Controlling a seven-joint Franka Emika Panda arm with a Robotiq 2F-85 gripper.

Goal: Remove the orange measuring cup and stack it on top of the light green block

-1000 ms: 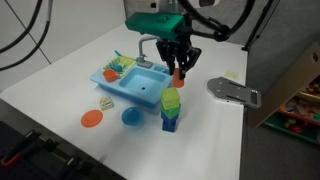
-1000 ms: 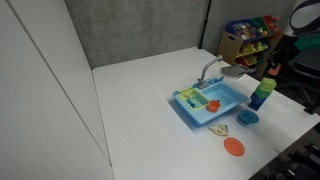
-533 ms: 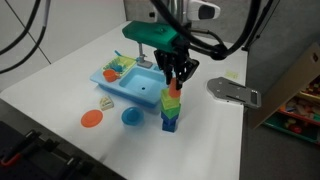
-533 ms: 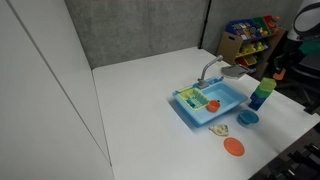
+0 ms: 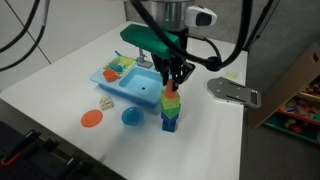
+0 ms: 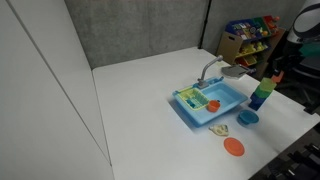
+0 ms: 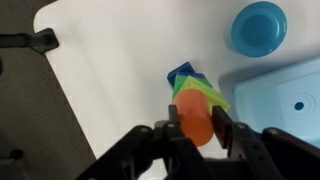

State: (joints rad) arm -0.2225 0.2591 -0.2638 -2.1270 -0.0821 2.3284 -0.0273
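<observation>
My gripper [image 5: 175, 80] is shut on the orange measuring cup [image 5: 174, 87] and holds it right over a small stack of blocks. The light green block [image 5: 170, 99] tops that stack, above a blue block [image 5: 169, 121]. In the wrist view the cup [image 7: 194, 122] sits between my fingers [image 7: 194, 125], over the light green block [image 7: 200, 94] and blue block [image 7: 182, 74]. Whether the cup touches the block I cannot tell. In an exterior view the cup [image 6: 276, 77] is above the stack [image 6: 261, 95].
A blue toy sink [image 5: 135, 85] with a grey tap stands beside the stack and holds small items. A blue bowl [image 5: 131, 116], an orange disc plate [image 5: 91, 118] and a small cream piece [image 5: 105, 101] lie in front. A grey flat object [image 5: 233, 91] lies behind.
My gripper has carried the orange cup a little way over the stack and lowered it slightly toward the top of the light green block.
</observation>
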